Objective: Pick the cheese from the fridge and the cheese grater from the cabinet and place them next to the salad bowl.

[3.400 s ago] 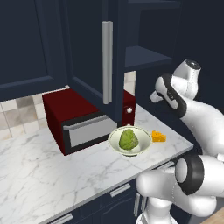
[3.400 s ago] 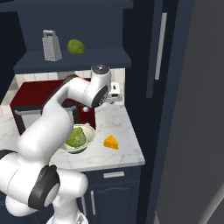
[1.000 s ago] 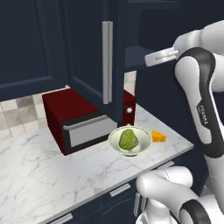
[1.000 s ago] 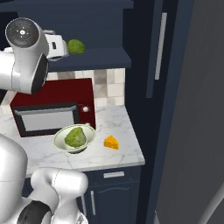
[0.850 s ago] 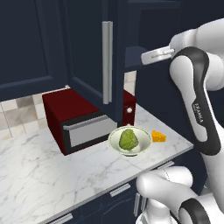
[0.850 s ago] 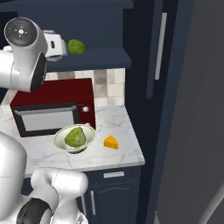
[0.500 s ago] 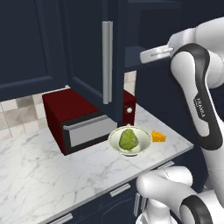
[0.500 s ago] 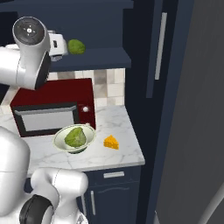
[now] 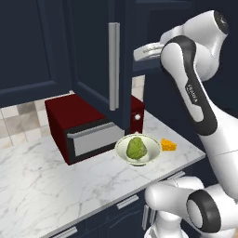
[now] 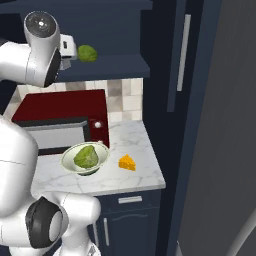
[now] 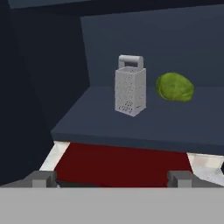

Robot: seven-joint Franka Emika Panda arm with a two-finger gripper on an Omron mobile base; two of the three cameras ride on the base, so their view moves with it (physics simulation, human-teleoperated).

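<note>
Step in hand, as judged: reaching into the open dark navy wall cabinet [image 9: 93, 56] for the small silver-grey perforated metal box grater [image 11: 130, 85].

Grater position: upright on the cabinet shelf [image 11: 144, 120], handle on top, near the shelf's front edge. Just beside the grater, to its right in the hand view: a loose bare green lump [image 11: 175, 87], close but apparently not touching.

Claw [image 11: 111, 177] state: spread wide, nothing between the two dark fingertips [image 11: 43, 177], both well short of the grater and at about its height, well above the dark red microwave [image 10: 60, 120] top.

Recommended procedure:
- Keep the fingertips above shelf level, to avoid striking the shelf's front edge.
- Centre on the grater, then advance straight in.
- Keep the right-hand finger clear of the green lump; contact would likely roll it or nudge the grater.
- Close on the lower, wider part of the tapered body or across the handle; a high grip on tapered faces may slip.

Already on the white marble table [image 9: 42, 186]: small orange-yellow cheese wedge [image 10: 127, 162] just beside the round pale cream-green salad bowl [image 10: 69, 155] of lettuce, in front of the microwave.
</note>
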